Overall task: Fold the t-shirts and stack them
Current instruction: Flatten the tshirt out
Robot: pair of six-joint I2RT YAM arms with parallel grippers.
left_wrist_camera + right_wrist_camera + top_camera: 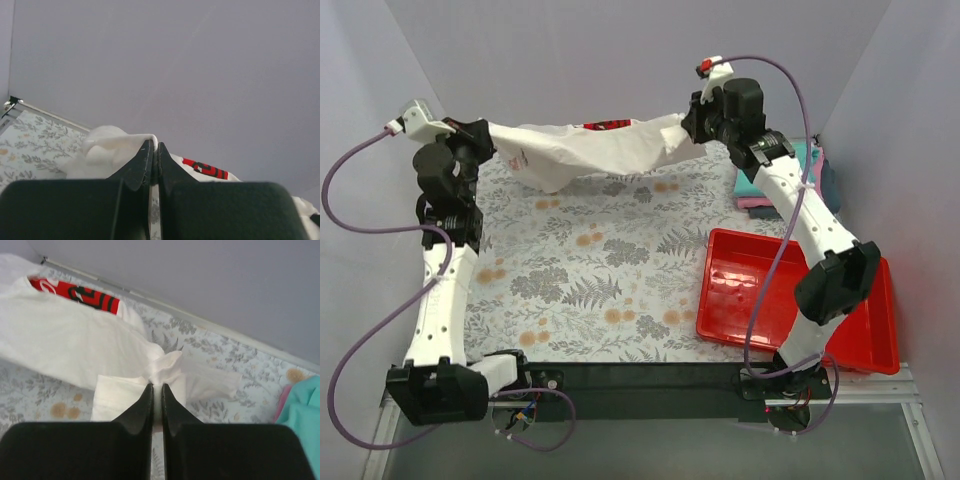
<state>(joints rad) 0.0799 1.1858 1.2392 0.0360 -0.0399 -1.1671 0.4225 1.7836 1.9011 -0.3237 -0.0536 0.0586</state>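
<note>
A white t-shirt (595,150) with a red logo print (608,126) hangs stretched between both arms at the far side of the table. My left gripper (485,130) is shut on its left end; in the left wrist view the cloth (115,147) bunches over the pinched fingertips (154,145). At the right end my right gripper (688,128) is shut on a gathered fold of the same shirt (75,342), seen just past the tips (156,387). Folded teal (807,158) and pink (760,203) t-shirts lie stacked at the far right, behind the right arm.
A red plastic tray (760,300) sits at the right front of the floral tablecloth (590,270). Grey walls enclose the table on three sides. The teal shirt edge (302,405) shows at the right of the right wrist view.
</note>
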